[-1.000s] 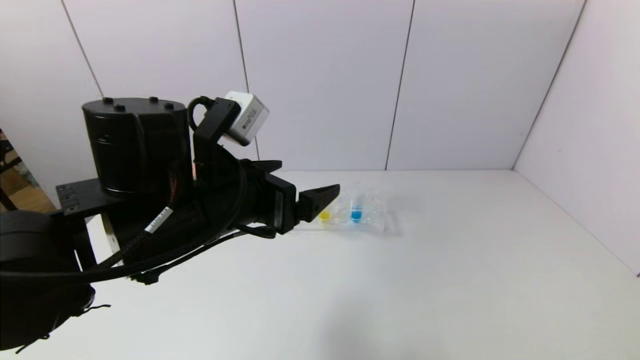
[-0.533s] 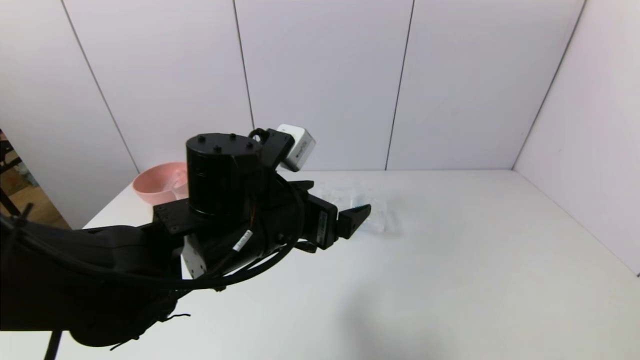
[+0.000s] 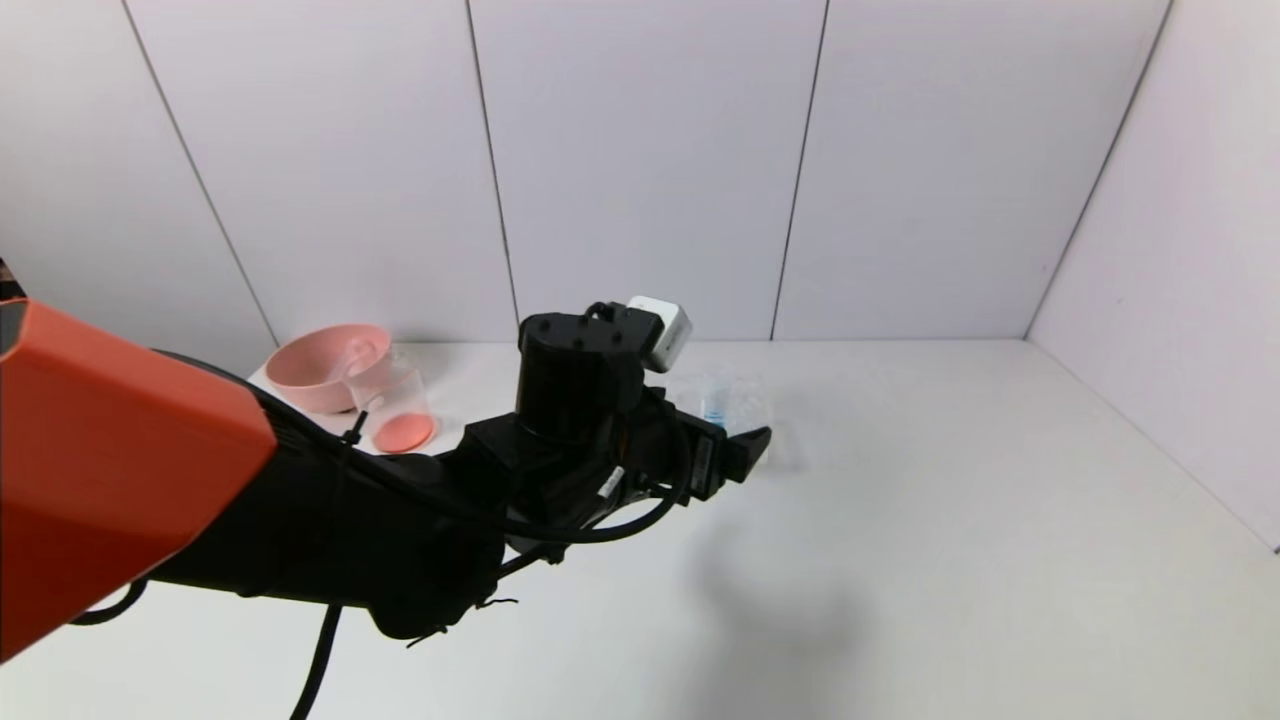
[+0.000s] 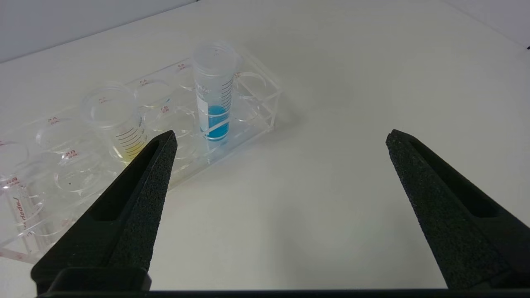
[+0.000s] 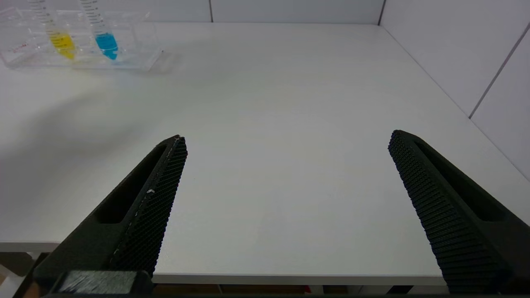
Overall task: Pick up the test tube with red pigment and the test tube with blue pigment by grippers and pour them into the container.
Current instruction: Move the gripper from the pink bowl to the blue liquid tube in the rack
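The left gripper hangs low over the white surface, just in front of the clear plastic tube rack, with its two black pointed jaws spread wide and holding nothing. That wide spread looks like preparation to close around a tube from the side. The slim clear test tube with blue pigment stands upright in a slot at the right end of the rack, so its open mouth stays up and the little blue liquid sits at the bottom. Beside it in the rack stands a clear tube with yellow liquid, partly behind one jaw in the left wrist view; it is not wanted.

The small clear glass beaker container sits off to the left, just beside the pink round bowl, and shows a red-orange layer at its bottom. No test tube with red pigment shows in any view.

The right gripper is held back at the near edge of the surface, jaws likewise wide apart and empty, well away from the rack.
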